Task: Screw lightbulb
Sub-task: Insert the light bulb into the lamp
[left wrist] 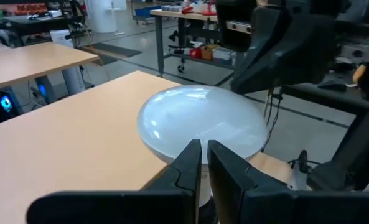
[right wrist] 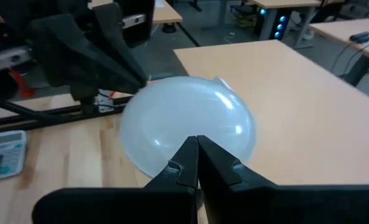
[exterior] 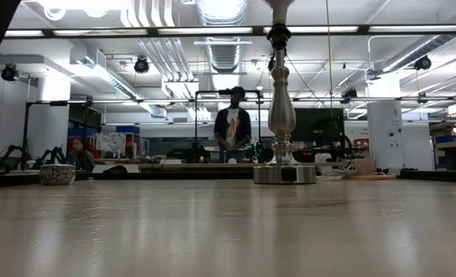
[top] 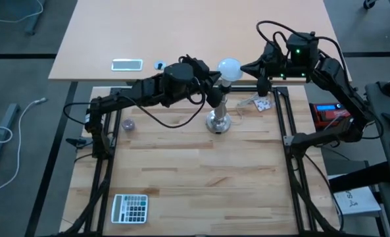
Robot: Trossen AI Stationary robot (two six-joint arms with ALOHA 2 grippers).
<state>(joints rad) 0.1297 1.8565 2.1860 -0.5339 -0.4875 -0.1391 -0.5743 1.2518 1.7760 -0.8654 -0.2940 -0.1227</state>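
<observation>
Left claw point(top: 216, 87) at frame centre-top, fingers pressed nearly together just left of lightbulb point(top: 229, 68), at top of silver stand point(top: 218, 120). Right claw point(top: 247, 68) pressed together, tips beside bulb's right side. Bulb sits atop stand on wooden surface point(top: 195, 178). Calculator point(top: 129, 208) lower left.

Light comes from long ceiling lamps point(exterior: 212, 31) in the room, bright and even. On my lightbulb point(left wrist: 200, 124) I see soft white glare. My table point(exterior: 212, 231) looks blurred near the low camera, and shadows below my arms are weak.
</observation>
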